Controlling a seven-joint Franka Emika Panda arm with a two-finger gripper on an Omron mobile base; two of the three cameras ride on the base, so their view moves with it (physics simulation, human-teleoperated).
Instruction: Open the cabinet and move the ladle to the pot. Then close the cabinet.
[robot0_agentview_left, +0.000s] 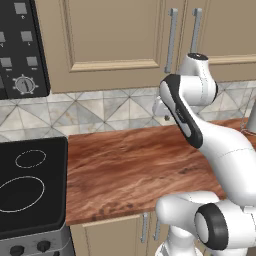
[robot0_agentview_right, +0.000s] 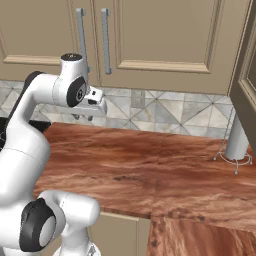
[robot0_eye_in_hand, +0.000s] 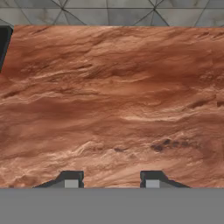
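Cabinet (robot0_agentview_left: 117, 37): tan wall unit above the tiled backsplash (robot0_agentview_left: 90, 110), both recessed-panel doors shut, the two long silver bar handles (robot0_agentview_right: 92, 42) standing side by side at the meeting edge. In the right base view the handles sit at about 11 o'clock of the frame; in the left base view at about 1 o'clock.

Gripper (robot0_eye_in_hand: 112, 183): held above the reddish wood-grain countertop (robot0_eye_in_hand: 113, 100), pointing down at it. The two dark fingertips (robot0_eye_in_hand: 71, 179) stand apart with bare wood showing between them, nothing pinched (the gap reads as roughly half spread). In the right base view the hand (robot0_agentview_right: 92, 106) hangs below and slightly left of the cabinet handles, in front of the backsplash.

Other items: black cooktop (robot0_agentview_left: 30, 187) at 8 o'clock in the left base view, with a dark control panel (robot0_agentview_left: 20, 47) at 10 o'clock. A grey upright post on a thin wire base (robot0_agentview_right: 236, 142) stands on the counter at 3 o'clock in the right base view, beneath a tan panel edge (robot0_agentview_right: 244, 75).
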